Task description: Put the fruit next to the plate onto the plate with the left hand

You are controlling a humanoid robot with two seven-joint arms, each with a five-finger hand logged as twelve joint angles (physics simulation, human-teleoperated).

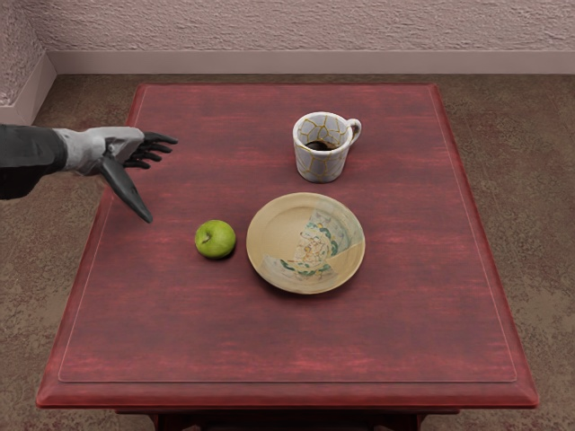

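Observation:
A green apple (216, 239) lies on the red table, just left of a tan plate (346, 266) with a green and white pattern; the two stand a small gap apart. My left hand (137, 163) hovers over the table's left edge, up and to the left of the apple and well apart from it. Its fingers are spread and hold nothing, with the thumb pointing down toward the apple. The plate has nothing on it.
A white mug (322, 145) with yellow crackle lines and dark liquid stands behind the plate. The red wooden table (287, 341) has a raised rim, with brown carpet around it and a wall behind.

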